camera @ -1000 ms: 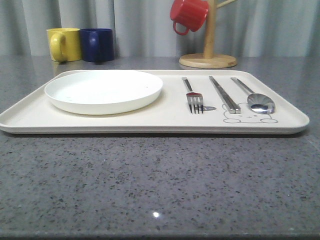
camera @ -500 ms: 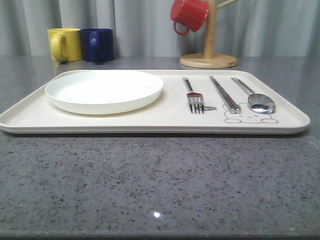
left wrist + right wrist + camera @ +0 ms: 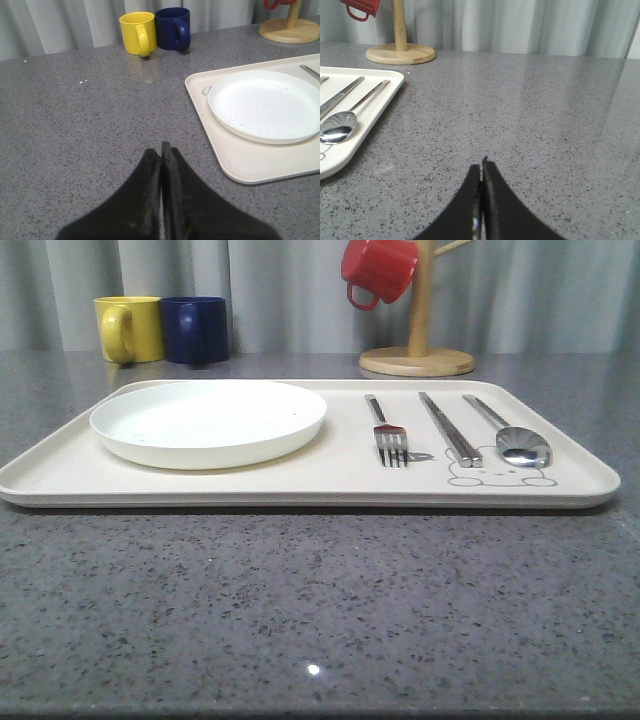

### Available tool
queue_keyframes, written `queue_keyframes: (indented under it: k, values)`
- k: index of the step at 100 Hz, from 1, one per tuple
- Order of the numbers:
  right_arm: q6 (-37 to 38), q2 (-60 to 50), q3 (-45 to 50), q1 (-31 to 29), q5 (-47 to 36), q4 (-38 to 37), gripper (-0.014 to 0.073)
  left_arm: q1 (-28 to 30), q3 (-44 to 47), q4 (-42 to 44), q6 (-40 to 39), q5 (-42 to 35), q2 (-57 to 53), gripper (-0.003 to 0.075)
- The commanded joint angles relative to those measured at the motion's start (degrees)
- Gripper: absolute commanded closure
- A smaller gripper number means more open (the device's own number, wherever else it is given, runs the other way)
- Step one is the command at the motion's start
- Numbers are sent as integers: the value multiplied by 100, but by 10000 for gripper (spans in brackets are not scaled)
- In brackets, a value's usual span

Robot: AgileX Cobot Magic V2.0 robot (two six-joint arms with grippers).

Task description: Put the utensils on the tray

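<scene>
Fork (image 3: 388,433), chopsticks (image 3: 447,427) and spoon (image 3: 512,435) lie side by side on the cream tray (image 3: 300,485), right of the white plate (image 3: 208,421); left hand (image 3: 161,150) and right hand (image 3: 482,165) both pinched closed, empty, over bare tabletop (image 3: 320,610).

Soft, even overhead light filled all three views, bright without harshness. A small white glint sat low on the desk (image 3: 313,670) in the front view, and the spoon (image 3: 523,447) bowl showed sharp reflections. The tray (image 3: 300,485) cast a thin dark shadow along its near edge. The white plate (image 3: 208,420) was nearly washed out. Both end effectors were dark, slightly blurred silhouettes.
</scene>
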Motion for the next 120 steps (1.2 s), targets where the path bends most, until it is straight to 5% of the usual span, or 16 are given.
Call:
queue_keyframes:
  k: [1, 48, 73, 120]
  values:
    - [-72, -115, 22, -26, -440, 23, 655, -42, -132, -35, -51, -427, 75, 739]
    - [-72, -115, 22, -26, -440, 23, 655, -42, -89, 4, -51, -511, 75, 739]
    - [-72, -115, 22, -26, -440, 23, 655, 157, 1137, 593, -1049, -2559, -89, 739]
    - [-72, -115, 22, -26, -440, 23, 655, 158, 3543, 351, -1049, -4398, -1313, 739]
